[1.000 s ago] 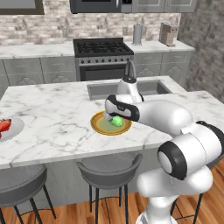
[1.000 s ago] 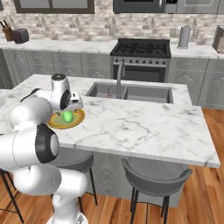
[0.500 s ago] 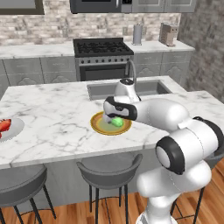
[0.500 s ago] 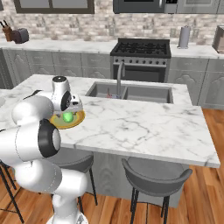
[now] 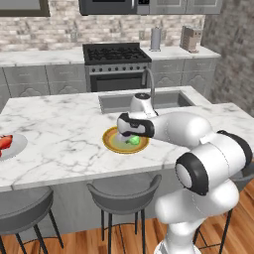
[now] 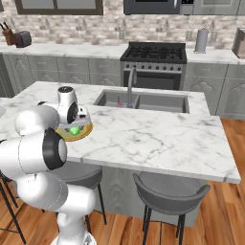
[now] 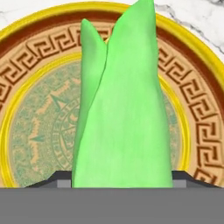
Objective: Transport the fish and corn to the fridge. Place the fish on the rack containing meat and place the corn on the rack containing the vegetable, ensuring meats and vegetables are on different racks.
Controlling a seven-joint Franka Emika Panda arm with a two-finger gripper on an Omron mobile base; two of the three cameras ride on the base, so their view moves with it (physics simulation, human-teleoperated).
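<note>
I have the arm bent low over the marble desk (image 5: 59, 124), with the gripper (image 5: 130, 140) down on the gold-rimmed patterned plate (image 5: 113, 144) that sits near the desk's front edge, in front of the sink (image 5: 119, 103). From the hand camera, the corn (image 7: 124, 113) stands right between my two dark fingertips (image 7: 57, 178), its pointed husk end running away from me across the plate's rim (image 7: 39, 22). The tips sit just at either side of the cob, but I cannot tell from these views whether the jaws have closed on it or merely flank it. In the right base view I see the bright green cob (image 6: 74, 129) under the hand (image 6: 76, 125), lying on the plate. Far off at the left end of the desk, the fish (image 5: 5, 143) lies red on a pale plate (image 5: 17, 147), well apart from the arm.
</note>
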